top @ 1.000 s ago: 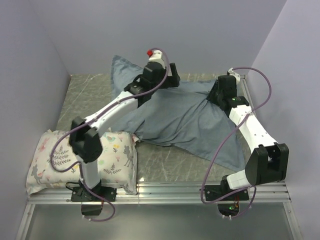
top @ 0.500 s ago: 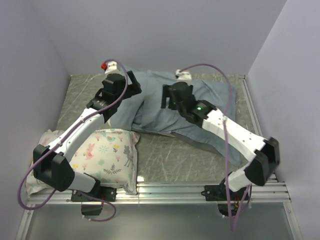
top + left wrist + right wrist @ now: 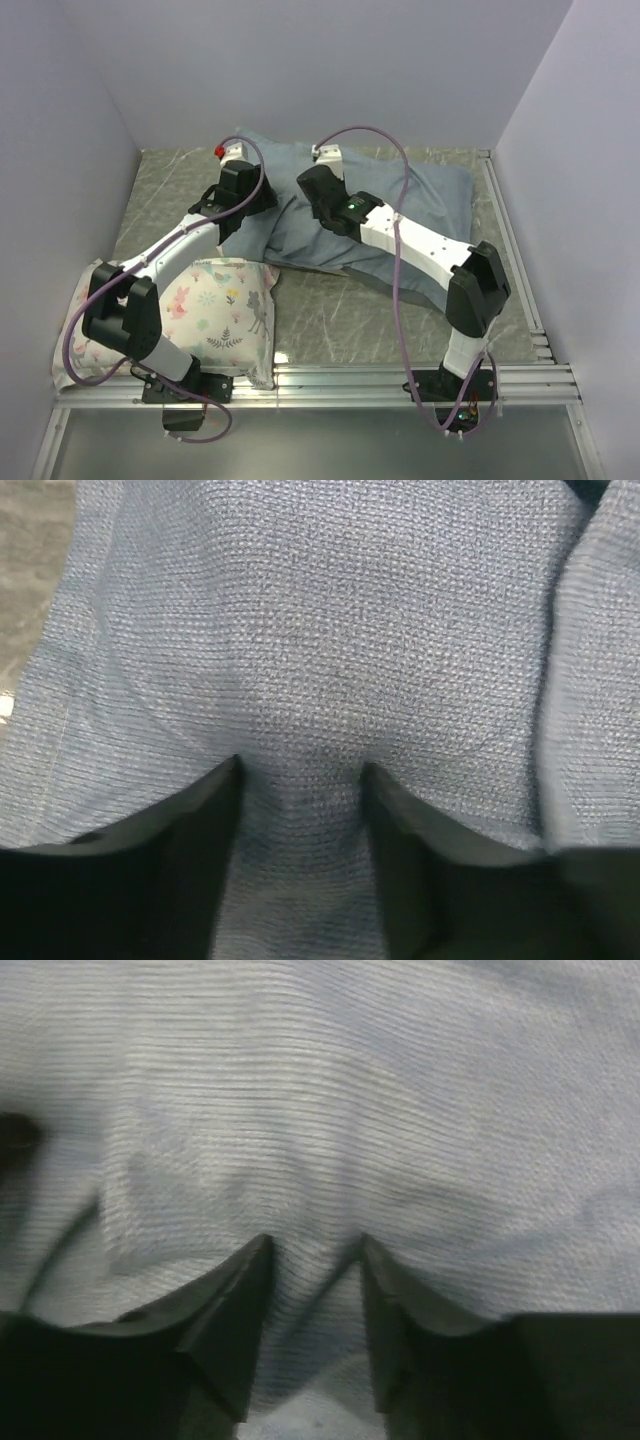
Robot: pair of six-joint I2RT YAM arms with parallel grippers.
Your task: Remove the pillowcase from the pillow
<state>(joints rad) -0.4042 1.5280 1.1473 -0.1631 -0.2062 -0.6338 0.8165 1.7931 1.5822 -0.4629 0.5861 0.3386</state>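
Note:
The pillowcase (image 3: pixel 410 195) lies at the back of the table with its plain grey-blue inner side showing; no stripes show. It looks plump at its right end. The white pillow is hidden. My left gripper (image 3: pixel 258 198) is on the cloth's left part. In the left wrist view its fingers (image 3: pixel 300 770) press into the pillowcase (image 3: pixel 320 630) with cloth drawn in between them. My right gripper (image 3: pixel 318 192) sits just right of it. In the right wrist view (image 3: pixel 312 1245) it is closing over a raised fold of the pillowcase (image 3: pixel 350 1090).
A smaller floral-print pillow (image 3: pixel 215 310) lies at the front left, against the left arm's base. A metal rail (image 3: pixel 370 377) runs along the table's front edge. Purple walls close the back and both sides. The right arm stretches across the cloth.
The cloth, spread wide and flat a second ago, is now gathered into a compact shape at the back. The right gripper has swung far left, and the left gripper has moved left and nearer.

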